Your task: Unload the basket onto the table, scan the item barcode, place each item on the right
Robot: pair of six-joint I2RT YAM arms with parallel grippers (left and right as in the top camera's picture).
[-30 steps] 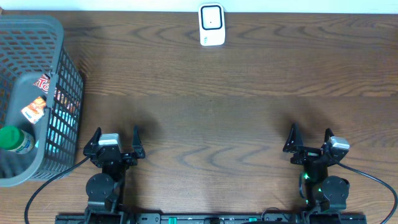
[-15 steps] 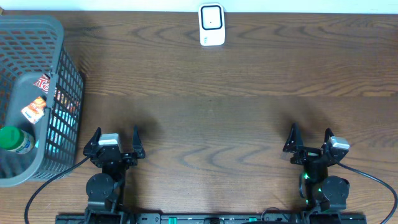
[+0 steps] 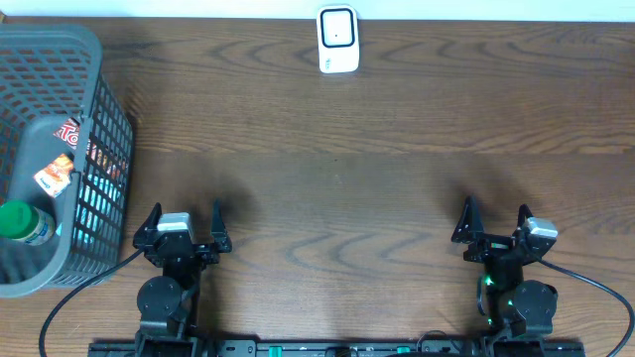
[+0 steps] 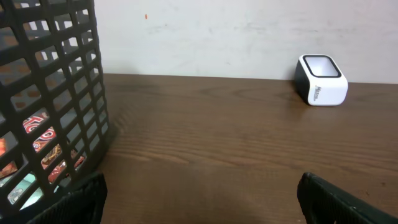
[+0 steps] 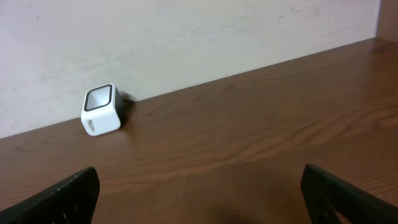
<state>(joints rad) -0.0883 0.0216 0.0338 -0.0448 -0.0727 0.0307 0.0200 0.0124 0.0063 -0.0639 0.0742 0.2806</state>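
Lower frame: left gripper (image 3: 185, 211) and right gripper (image 3: 494, 208) spread wide, holding nothing. White barcode scanner (image 3: 337, 40) top centre; green-capped bottle (image 3: 18, 220) in basket (image 3: 107, 134), far left.

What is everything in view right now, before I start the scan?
table: one, dark brown wood, under everything
basket: one, grey plastic mesh, left end of the table
snack packets: two, one red and white, one orange and white, inside the basket
bottle: one, green cap, inside the basket, near end
barcode scanner: one, white with a dark face, far edge, centre
wall: one, off-white, behind the table
left gripper: one, black, near edge, open, empty
right gripper: one, black, near edge, open, empty
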